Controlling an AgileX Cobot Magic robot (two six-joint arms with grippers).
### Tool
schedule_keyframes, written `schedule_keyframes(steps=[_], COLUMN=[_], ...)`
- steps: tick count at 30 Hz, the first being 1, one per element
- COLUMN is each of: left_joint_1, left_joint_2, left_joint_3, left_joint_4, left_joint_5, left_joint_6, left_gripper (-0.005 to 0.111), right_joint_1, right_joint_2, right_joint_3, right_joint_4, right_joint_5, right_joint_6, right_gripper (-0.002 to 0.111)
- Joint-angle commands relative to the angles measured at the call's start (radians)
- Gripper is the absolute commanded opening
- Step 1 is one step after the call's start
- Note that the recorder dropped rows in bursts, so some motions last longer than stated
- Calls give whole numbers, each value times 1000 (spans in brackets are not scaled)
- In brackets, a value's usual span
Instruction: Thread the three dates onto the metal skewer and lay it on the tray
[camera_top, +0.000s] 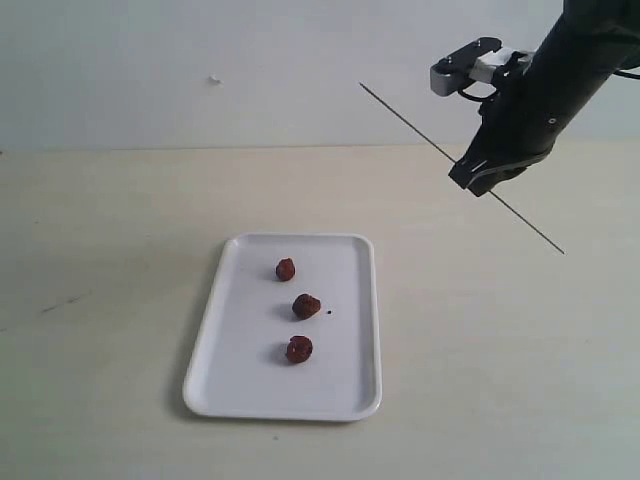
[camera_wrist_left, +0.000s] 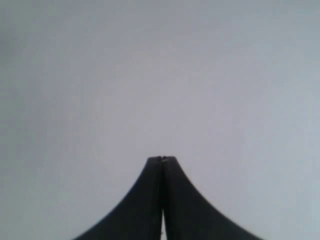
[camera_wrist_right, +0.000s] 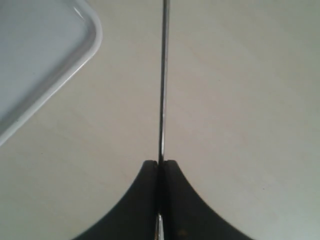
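Metal skewer (camera_top: 408, 124) clamped between closed fingers of right gripper (camera_top: 487, 180), held aloft over table (camera_top: 100, 250), right of tray (camera_top: 345, 290), well apart. Long axis diagonal in exterior view: longer end up-left, shorter end down-right. On tray, three dates (camera_top: 306, 306) loose in row. Left gripper (camera_wrist_left: 161, 160) fingers pressed together, empty.

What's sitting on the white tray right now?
On the flat white rectangular tray: three wrinkled reddish-brown dates in a row, loose, and a tiny black speck. The thin grey metal skewer is off it, clamped in the right gripper. Nothing there is covered.
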Motion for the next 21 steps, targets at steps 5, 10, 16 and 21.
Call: schedule_keyframes(steps=[5, 10, 16, 21], left_joint_1=[-9, -9, -77, -287], left_joint_2=[383, 692, 1071, 1238], left_joint_3=[-362, -492, -589, -660], left_joint_4=[1045, 1775, 1818, 1818], left_joint_5=[99, -41, -225, 573], left_joint_6=[-720, -1393, -1377, -1016], left_gripper=[0, 0, 0, 0], right_joint_1=[-3, -3, -3, -3], right_joint_2=[-7, -7, -7, -7], right_joint_3=[1, 1, 1, 1], right_joint_4=[13, 24, 38, 38], right_joint_5=[-11, -13, -17, -17], right_joint_6=[-5, -5, -7, -7], right_gripper=[0, 0, 0, 0])
